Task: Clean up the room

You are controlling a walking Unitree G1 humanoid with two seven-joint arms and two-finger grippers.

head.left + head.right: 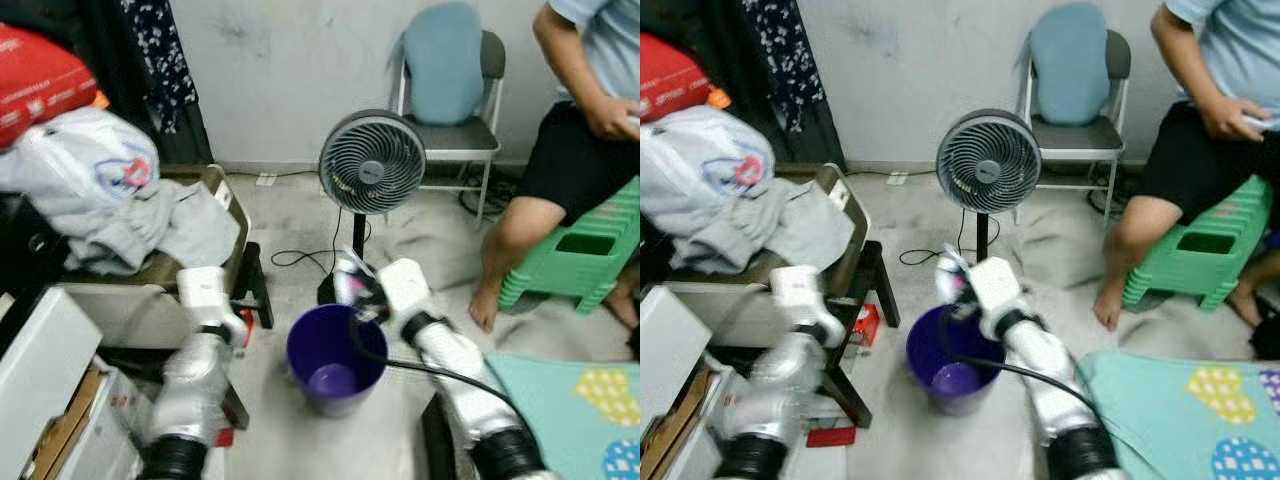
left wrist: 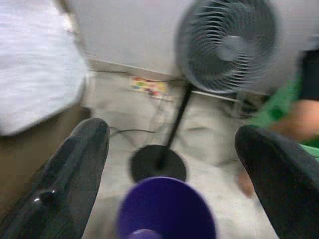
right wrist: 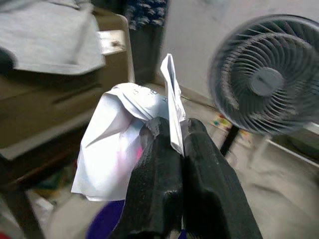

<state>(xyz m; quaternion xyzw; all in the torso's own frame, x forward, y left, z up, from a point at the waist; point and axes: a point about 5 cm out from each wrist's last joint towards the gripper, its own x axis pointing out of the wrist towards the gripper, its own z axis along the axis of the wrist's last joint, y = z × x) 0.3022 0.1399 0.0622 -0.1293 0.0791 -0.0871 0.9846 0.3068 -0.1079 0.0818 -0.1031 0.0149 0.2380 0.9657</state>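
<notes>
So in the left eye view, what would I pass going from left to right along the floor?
Pile of clothes → left gripper → purple bin → right gripper, fingers shut on crumpled paper → seated person's leg → green stool.

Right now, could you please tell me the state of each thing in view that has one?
Right tool: shut on crumpled paper, above the bin.
Left tool: open, holding nothing.
Purple bin: upright, open-topped.
Fan: standing upright.
Folding chair: unfolded, blue cushion on it.
</notes>
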